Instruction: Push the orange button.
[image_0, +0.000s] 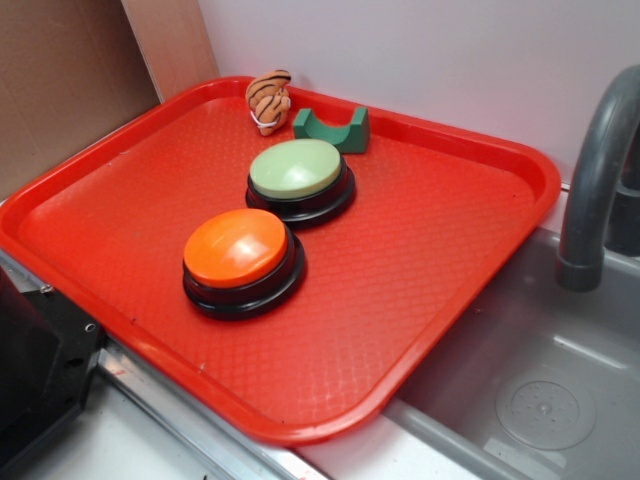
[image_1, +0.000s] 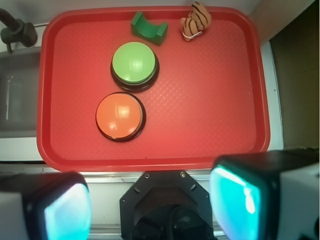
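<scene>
Gripper (image_1: 150, 210) fingers apart, off the tray (image_1: 210, 125); should close, centre over orange button (image_1: 120, 116), press straight down, avoid green button (image_1: 134, 64).

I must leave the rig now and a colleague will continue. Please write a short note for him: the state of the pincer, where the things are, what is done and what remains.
Pincer: open, holding nothing, above the near edge of the red tray, not yet over any button.
Orange button: on the tray, nearer to the robot's base; nothing touches it.
Green button: just beyond it, toward the wall.
Also at the far rim: a green block and a striped toy.
Done: no press visible.
Left: move over the orange button and press down.
</scene>
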